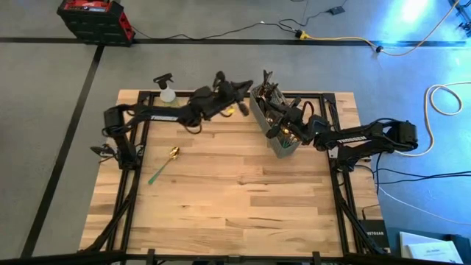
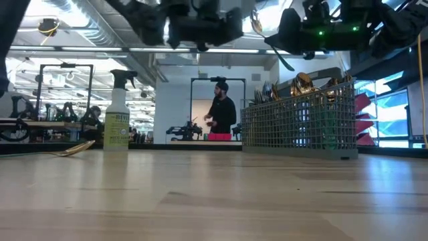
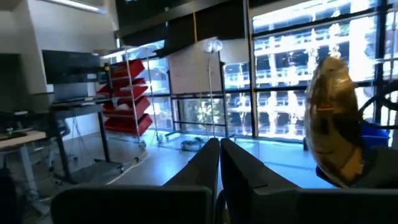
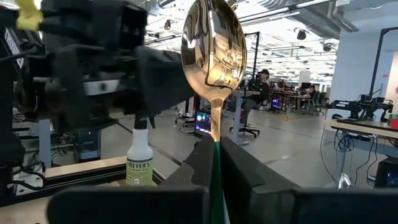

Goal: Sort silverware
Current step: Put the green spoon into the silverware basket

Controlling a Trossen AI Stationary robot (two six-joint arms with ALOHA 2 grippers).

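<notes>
The right tool (image 4: 214, 148) is clamped on the green handle of a gold spoon (image 4: 214, 46), which stands upright with its bowl uppermost, raised above the mesh caddy (image 2: 301, 127) at the far right of the counter (image 1: 235, 199). The left tool (image 3: 219, 146) hangs close by at the same height, its fingers pressed together. From its own wrist view nothing shows between them, so it has no hold on the spoon. The step in hand is judged to be carrying this spoon out of the caddy to its sorting place. Keep the handle seated squarely between the fingers so the slim shaft cannot pivot. Lift clear of the caddy rim and of the other silverware standing in it before travelling sideways. Route around the left arm, which is near enough to collide. Lower the spoon until it is almost touching the counter before release, since the polished metal is likely to slide or bounce. A second spoon (image 1: 163, 166), also green-handled, lies flat on the left part of the counter and gives a reasonable placement reference. The counter is pale butcher-block wood, with a spray bottle (image 2: 117, 114) at its far left edge. Beyond it is an open workshop with glazing, and a person (image 2: 219, 110) stands well back.
</notes>
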